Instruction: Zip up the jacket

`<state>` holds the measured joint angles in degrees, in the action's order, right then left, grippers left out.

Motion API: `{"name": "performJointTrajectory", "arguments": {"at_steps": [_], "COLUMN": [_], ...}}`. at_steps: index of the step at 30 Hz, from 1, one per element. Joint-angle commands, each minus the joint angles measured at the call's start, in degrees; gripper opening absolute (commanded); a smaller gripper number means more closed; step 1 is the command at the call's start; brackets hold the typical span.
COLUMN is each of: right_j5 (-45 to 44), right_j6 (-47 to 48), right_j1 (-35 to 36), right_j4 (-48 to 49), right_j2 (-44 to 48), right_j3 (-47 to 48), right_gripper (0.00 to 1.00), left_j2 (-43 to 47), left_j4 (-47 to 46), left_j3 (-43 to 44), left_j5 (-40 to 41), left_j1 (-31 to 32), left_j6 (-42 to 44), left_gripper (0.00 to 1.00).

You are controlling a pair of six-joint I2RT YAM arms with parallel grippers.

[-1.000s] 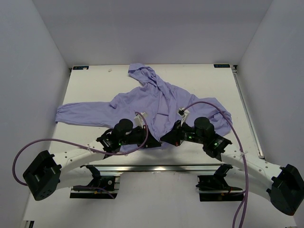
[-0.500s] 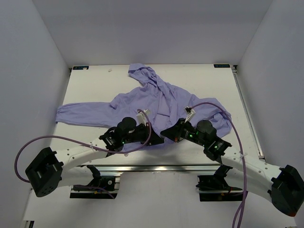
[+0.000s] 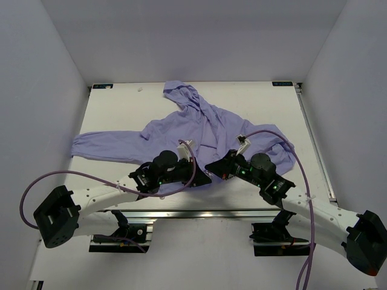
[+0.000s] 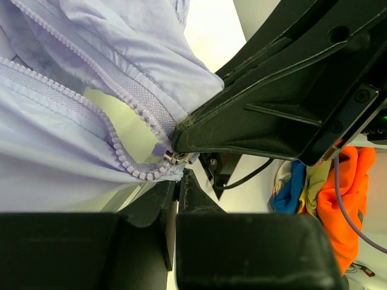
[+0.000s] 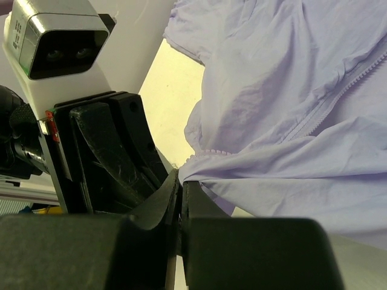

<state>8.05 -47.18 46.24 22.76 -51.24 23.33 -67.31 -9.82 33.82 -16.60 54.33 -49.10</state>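
Observation:
The lavender jacket (image 3: 199, 130) lies spread on the white table (image 3: 121, 109), hood at the far end and the zipper open. My left gripper (image 3: 203, 176) and right gripper (image 3: 210, 165) are nearly tip to tip at the jacket's near hem. In the left wrist view the left gripper (image 4: 179, 176) is shut on the hem just below the metal zipper slider (image 4: 175, 158), where the two rows of zipper teeth (image 4: 115, 124) join. In the right wrist view the right gripper (image 5: 180, 180) is shut on a fold of the jacket's hem (image 5: 290, 175).
A metal rail (image 3: 199, 212) runs along the table's near edge. White walls close in the left, right and back. Orange and blue cloths (image 4: 347, 193) show off to one side in the left wrist view. The left wrist camera (image 5: 57, 36) sits close beside the right gripper.
The left arm has moved a little to the right, and the two grippers' tips are slightly farther apart at the hem. The jacket's near edge has bunched slightly between them.

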Motion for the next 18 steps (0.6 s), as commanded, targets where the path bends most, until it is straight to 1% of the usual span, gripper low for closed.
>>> {"name": "performJointTrajectory", "arguments": {"at_steps": [1,5,7,8,10,12,13,14,17,18], "right_j5": [-4.72,-1.29,-0.33,0.38,1.52,3.01,3.63,5.11,7.49,8.02], "right_j6": [0.50,1.74,1.12,1.04,0.95,0.95,1.30,1.21,-0.01,0.16], "right_j1": [-0.54,-0.54,-0.54,-0.54,-0.62,-0.62,-0.62,-0.54,-0.54,-0.54], "right_j4": [6.61,-0.95,-4.29,-5.35,-6.67,-7.03,-6.60,-6.42,-4.93,-4.66], "right_j2": [2.11,3.08,3.78,4.13,5.01,5.45,5.37,5.28,4.75,4.66], "right_j3": [2.68,2.25,1.28,0.32,-0.65,-1.36,-1.27,-1.10,-1.27,-1.36], "right_gripper": [0.00,0.00,0.00,0.09,0.16,0.33,0.40,0.48,0.61,0.80], "left_j2": [0.60,3.49,4.90,5.34,6.05,6.14,6.14,5.88,4.39,3.94], "left_j4": [5.07,8.06,8.86,9.38,9.47,8.60,7.81,6.59,5.87,5.78], "left_j3": [1.33,1.68,2.21,2.56,2.74,2.39,2.13,1.86,1.86,2.21], "left_j5": [-5.91,1.46,3.41,4.11,5.87,6.14,5.53,5.09,3.16,2.81], "left_j1": [3.33,3.07,2.89,2.54,2.02,1.58,1.40,0.96,0.26,0.08], "left_j6": [0.50,0.67,1.02,1.11,1.11,0.94,0.94,0.94,0.76,0.76], "left_gripper": [0.00,0.00,0.00,0.00,0.00,0.00,0.00,0.00,0.00,0.00]}}
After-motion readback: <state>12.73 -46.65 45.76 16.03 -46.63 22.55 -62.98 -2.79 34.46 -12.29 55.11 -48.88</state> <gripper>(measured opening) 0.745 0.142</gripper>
